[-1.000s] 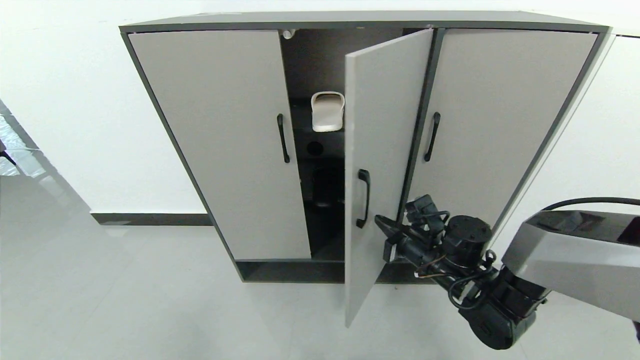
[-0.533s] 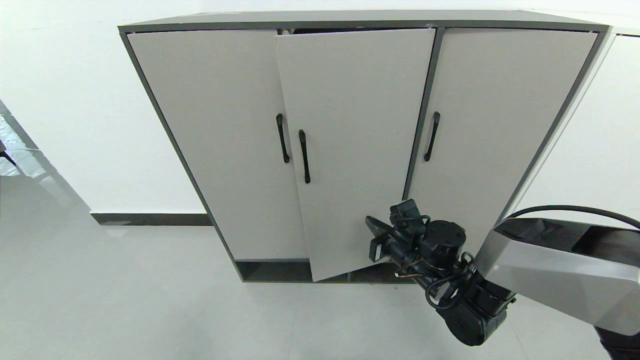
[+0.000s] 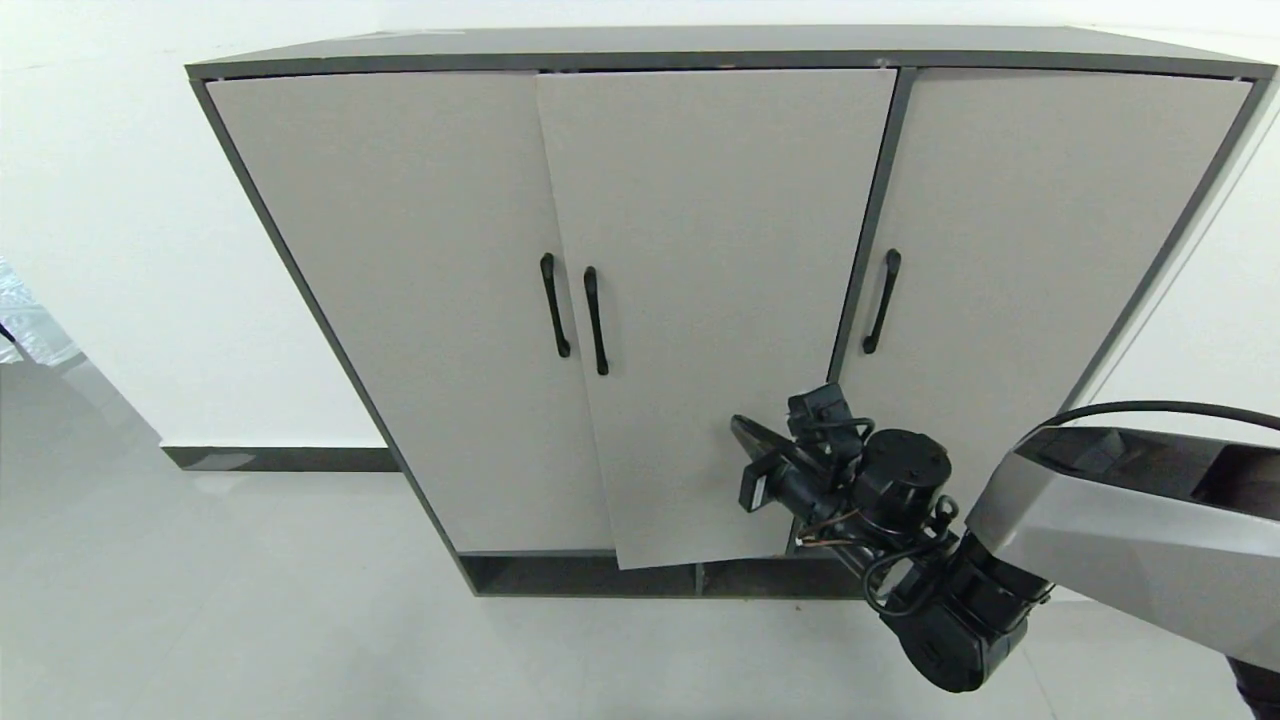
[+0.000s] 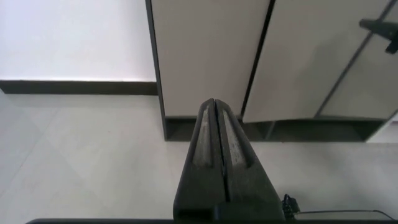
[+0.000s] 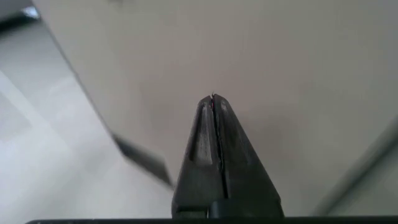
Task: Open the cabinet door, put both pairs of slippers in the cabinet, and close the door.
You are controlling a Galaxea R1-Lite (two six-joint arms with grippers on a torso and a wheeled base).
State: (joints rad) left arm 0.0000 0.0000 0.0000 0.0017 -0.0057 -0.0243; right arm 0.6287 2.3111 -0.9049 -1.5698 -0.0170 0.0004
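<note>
The grey cabinet (image 3: 380, 300) stands against the white wall. Its middle door (image 3: 700, 300) is swung almost flush with the frame, with only its lower edge standing slightly out. The door's black handle (image 3: 596, 320) sits beside the left door's handle (image 3: 555, 305). My right gripper (image 3: 745, 432) is shut, its tip against the lower right part of the middle door (image 5: 249, 56). In the right wrist view the right gripper (image 5: 214, 99) has its fingers pressed together at the door's face. My left gripper (image 4: 213, 106) is shut and empty, held low over the floor before the cabinet's base (image 4: 261, 127).
The right door (image 3: 1020, 260) is closed, with its own black handle (image 3: 881, 300). Bare grey floor (image 3: 250, 620) spreads in front of the cabinet. A dark skirting board (image 3: 270, 458) runs along the wall to the left.
The middle door swung from wide open to almost closed, hiding the white slipper and the shelves inside. My right gripper followed the door inward. The head camera has shifted closer.
</note>
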